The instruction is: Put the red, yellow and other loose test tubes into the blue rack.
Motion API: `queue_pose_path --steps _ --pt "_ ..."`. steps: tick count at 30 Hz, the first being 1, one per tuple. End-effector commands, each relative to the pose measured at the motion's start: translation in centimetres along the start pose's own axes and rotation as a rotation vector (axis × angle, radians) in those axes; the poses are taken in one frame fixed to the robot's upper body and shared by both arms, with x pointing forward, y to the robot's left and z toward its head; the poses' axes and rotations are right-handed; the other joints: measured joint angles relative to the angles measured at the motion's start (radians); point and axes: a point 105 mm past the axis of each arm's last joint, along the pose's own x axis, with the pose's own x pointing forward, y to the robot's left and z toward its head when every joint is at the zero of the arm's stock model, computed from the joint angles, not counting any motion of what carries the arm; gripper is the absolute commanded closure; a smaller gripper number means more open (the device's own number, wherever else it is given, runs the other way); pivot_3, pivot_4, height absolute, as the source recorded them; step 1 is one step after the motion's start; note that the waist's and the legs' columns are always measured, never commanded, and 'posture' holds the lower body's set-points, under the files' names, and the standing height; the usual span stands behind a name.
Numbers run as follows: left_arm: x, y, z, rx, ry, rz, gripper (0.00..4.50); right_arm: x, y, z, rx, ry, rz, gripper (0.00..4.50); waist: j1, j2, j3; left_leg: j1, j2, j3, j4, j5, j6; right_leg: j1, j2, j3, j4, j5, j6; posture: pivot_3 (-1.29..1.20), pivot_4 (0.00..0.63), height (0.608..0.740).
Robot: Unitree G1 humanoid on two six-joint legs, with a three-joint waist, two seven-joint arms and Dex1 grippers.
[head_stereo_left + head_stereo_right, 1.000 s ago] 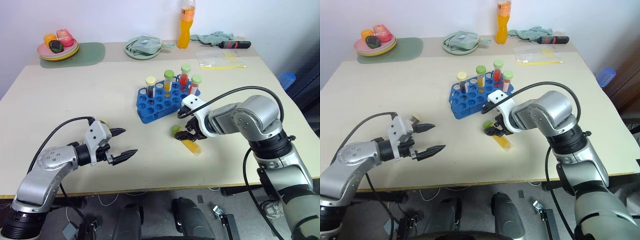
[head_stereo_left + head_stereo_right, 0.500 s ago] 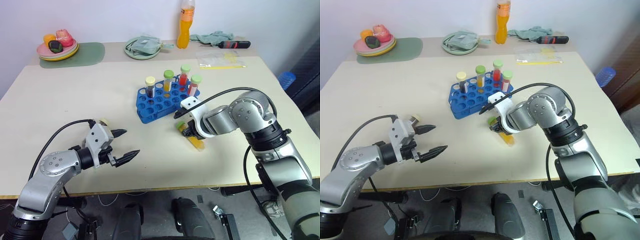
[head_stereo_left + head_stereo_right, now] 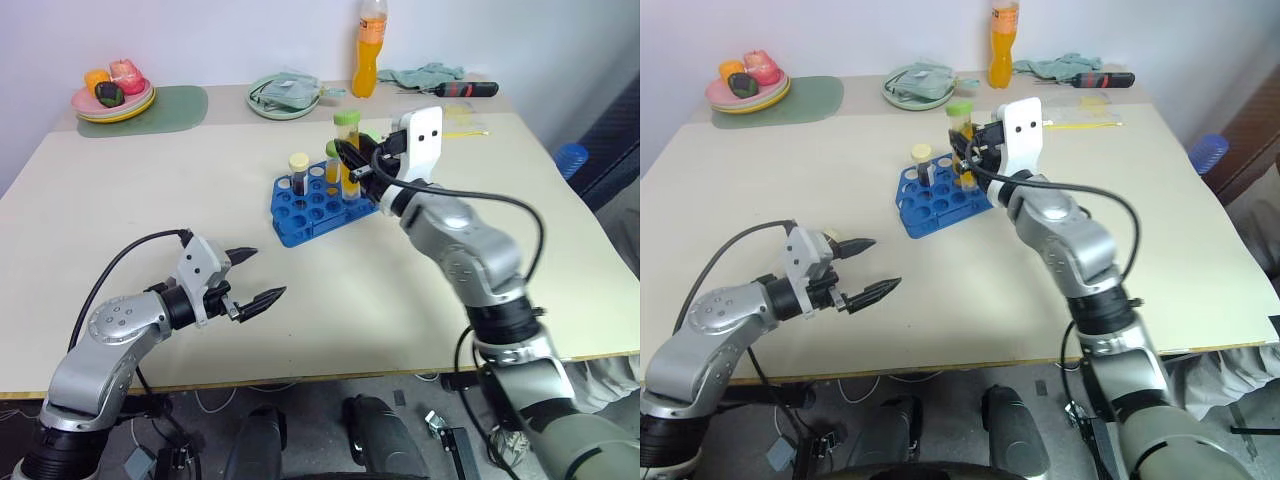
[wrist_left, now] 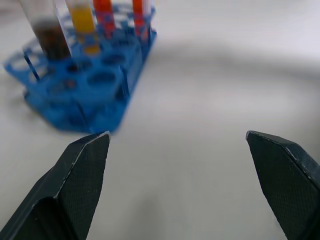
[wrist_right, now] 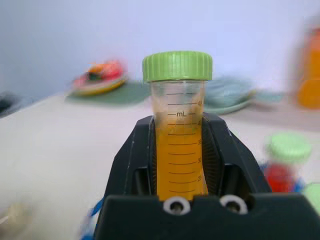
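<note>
My right gripper (image 3: 352, 165) is shut on a yellow test tube (image 3: 347, 150) with a green cap, holding it upright in the air just above the blue rack (image 3: 312, 212). The right wrist view shows the tube (image 5: 179, 150) clamped between both fingers. The rack holds a dark tube with a pale cap (image 3: 299, 174) and a yellow one (image 3: 330, 163); the red tubes (image 4: 103, 11) show in the left wrist view. My left gripper (image 3: 261, 273) hovers open and empty over the table at the near left, pointing toward the rack (image 4: 90, 85).
Along the far edge stand a plate of fruit (image 3: 115, 98) on a green mat (image 3: 170, 103), a green bowl with a cloth (image 3: 287, 95), an orange bottle (image 3: 371, 45), a screwdriver (image 3: 468, 89) and a plastic bag (image 3: 455, 120). A small pale thing (image 3: 831, 237) lies beside my left gripper.
My right gripper closed on the yellow tube lying on the table, lifted it up toward the rack and turned it upright. The left gripper has stayed open and hardly moved.
</note>
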Motion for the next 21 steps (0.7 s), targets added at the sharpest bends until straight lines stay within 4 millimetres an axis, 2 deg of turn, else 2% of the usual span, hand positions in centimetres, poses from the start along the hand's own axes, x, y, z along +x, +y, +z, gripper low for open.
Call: queue_pose_path --steps 1,5,21 --pt "0.3 -0.1 0.7 0.007 -0.023 -0.007 0.00 0.9 -0.7 0.1 -0.046 -0.142 -0.052 3.77 0.000 0.000 0.000 0.000 0.000 0.000 0.000 0.000 0.000 0.000 0.000 0.000 0.000 0.000 0.000 0.00 0.150 0.740" --pt "0.2 0.0 0.9 0.008 -0.023 -0.008 0.00 1.6 -0.9 -1.6 -0.064 -0.149 -0.098 3.77 0.001 0.000 0.000 0.000 0.000 0.000 -0.001 0.000 0.000 0.000 0.000 0.000 0.000 0.000 0.000 0.00 0.150 0.740" --pt "-0.5 -0.1 1.0 0.010 -0.015 0.008 0.00 1.7 -1.2 -4.7 -0.089 -0.135 -0.132 3.77 0.000 0.001 0.000 0.000 0.000 0.000 0.000 0.000 0.000 0.000 -0.001 0.000 0.001 0.000 0.000 0.00 0.150 0.740"
